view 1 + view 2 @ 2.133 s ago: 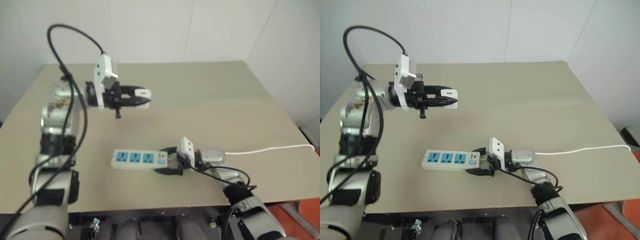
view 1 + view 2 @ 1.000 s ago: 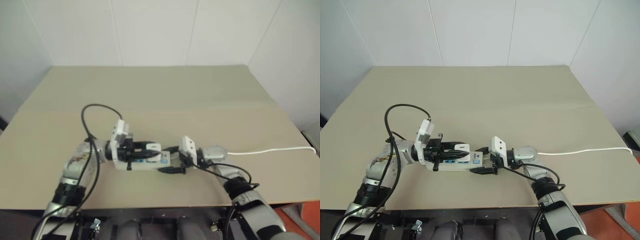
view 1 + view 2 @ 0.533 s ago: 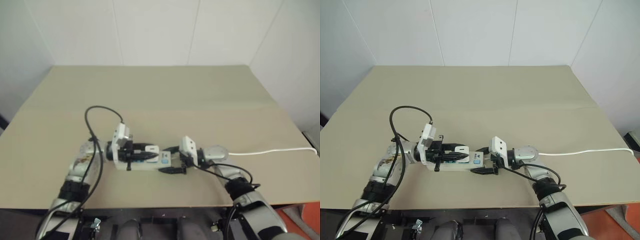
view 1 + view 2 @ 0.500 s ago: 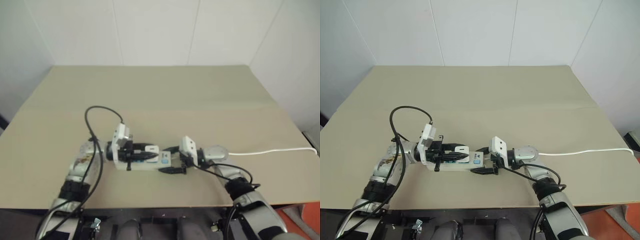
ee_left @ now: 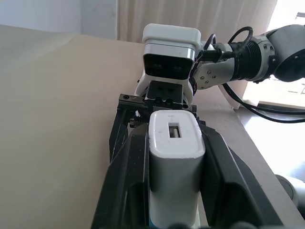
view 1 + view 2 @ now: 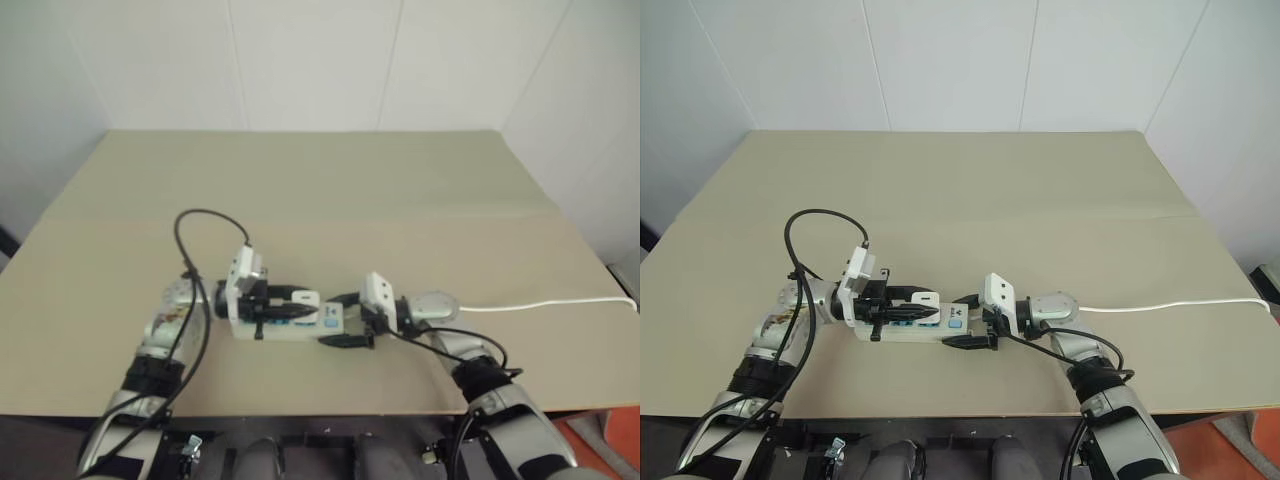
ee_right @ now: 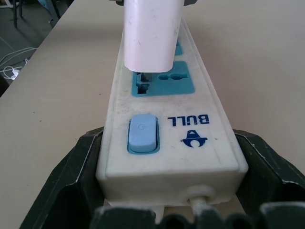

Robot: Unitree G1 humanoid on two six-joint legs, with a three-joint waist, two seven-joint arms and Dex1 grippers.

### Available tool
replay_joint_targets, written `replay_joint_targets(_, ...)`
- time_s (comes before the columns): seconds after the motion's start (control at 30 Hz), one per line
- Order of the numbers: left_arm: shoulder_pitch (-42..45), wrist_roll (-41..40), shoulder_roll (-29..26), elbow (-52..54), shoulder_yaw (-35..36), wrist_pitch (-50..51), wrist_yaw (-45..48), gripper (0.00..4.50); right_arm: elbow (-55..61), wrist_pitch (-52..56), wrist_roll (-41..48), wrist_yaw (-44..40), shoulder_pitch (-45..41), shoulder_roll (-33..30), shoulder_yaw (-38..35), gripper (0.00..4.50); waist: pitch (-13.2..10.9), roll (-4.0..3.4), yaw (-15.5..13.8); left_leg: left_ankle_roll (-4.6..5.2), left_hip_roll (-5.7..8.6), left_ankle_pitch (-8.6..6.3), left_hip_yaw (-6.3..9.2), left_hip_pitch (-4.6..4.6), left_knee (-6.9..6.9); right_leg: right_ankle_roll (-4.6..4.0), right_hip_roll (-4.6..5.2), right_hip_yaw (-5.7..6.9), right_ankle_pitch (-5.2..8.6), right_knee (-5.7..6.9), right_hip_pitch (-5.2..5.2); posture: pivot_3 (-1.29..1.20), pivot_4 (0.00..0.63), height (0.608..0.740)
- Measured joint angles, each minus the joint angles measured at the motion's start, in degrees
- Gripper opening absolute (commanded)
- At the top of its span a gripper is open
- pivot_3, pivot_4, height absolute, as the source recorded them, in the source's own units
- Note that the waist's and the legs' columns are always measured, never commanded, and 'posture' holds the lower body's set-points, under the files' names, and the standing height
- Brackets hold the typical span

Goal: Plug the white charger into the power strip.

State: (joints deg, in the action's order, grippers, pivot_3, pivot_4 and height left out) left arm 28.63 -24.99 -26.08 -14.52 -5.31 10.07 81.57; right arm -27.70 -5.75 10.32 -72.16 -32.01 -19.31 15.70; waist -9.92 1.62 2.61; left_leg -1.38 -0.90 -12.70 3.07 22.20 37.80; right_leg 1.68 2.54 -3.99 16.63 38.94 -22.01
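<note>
Insertion is the step in hand. The left gripper [image 6: 923,303] pinches the white charger [image 7: 151,33] between its two black fingers [image 5: 125,186] and holds it over the power strip [image 7: 167,138], which lies on the tan table [image 6: 1040,200] near the front edge, with its thin white cord [image 6: 1180,303] running off toward the robot's right. In the right wrist view the charger's lower edge sits just above the blue socket face [image 7: 164,82] nearest the switch [image 7: 142,132], and a dark prong seems to reach down into a slot — though a gap remains between the charger's body and the socket, so I judge it not fully seated.

The right gripper [image 6: 965,330] has its fingers closed against the two long sides of the strip at the cord end, bracing it on the table.

Next move, as I read it: a straight push of the charger down into the socket, keeping it square to the strip so the prongs do not bind, while the right gripper keeps the strip from sliding or tipping. The charger covers only part of the socket face and looks offset to one side — a small sideways correction may be needed before pressing. Once the body meets the blue face, the left fingers can spread and let go.
</note>
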Motion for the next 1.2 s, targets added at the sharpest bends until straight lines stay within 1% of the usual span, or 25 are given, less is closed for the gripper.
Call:
replay_joint_targets(0.37, 0.14, 0.76, 0.32, -1.72, -0.61, -4.13, 1.80, 1.02, 0.19, 0.19, -0.07, -0.01, 0.07, -0.11, -0.01, 3.43, 0.00, 0.00, -0.01, 0.00, 0.00, 0.00, -0.01, -0.01, -0.04, 0.00, 0.00, 0.00, 0.00, -0.04, 0.00, 0.00, 0.150, 0.740)
replay_joint_targets(0.57, 0.38, 1.84, 1.25, -5.39, -0.93, -6.00, 1.64, 1.02, 0.74, 0.47, -0.07, 0.04, 0.25, -0.17, -0.01, 3.43, 0.00, 0.00, -0.03, 0.01, -0.01, 0.00, 0.00, 0.05, -0.04, 0.00, -0.01, 0.01, 0.00, -0.06, -0.05, 0.00, 0.150, 0.740)
replay_joint_targets(0.9, 0.59, 2.17, 1.39, -6.43, -0.98, -7.29, 2.40, 1.02, 1.36, 0.92, -0.09, 0.22, 0.51, -0.25, -0.01, 3.43, 0.00, 0.00, -0.03, 0.01, -0.01, -0.01, -0.01, 0.05, -0.07, 0.01, 0.00, 0.01, 0.00, -0.09, -0.05, 0.00, 0.150, 0.740)
replay_joint_targets(1.2, -2.09, 2.16, 0.59, -6.78, -1.13, -12.21, 2.34, 1.02, 1.51, 1.05, -0.13, 0.86, 0.55, -0.20, 0.72, 3.43, 0.22, -0.05, 0.05, 0.01, -0.03, -0.01, -0.02, -0.03, -0.17, 0.01, -0.01, 0.00, 0.01, -0.13, -0.03, 0.00, 0.150, 0.740)
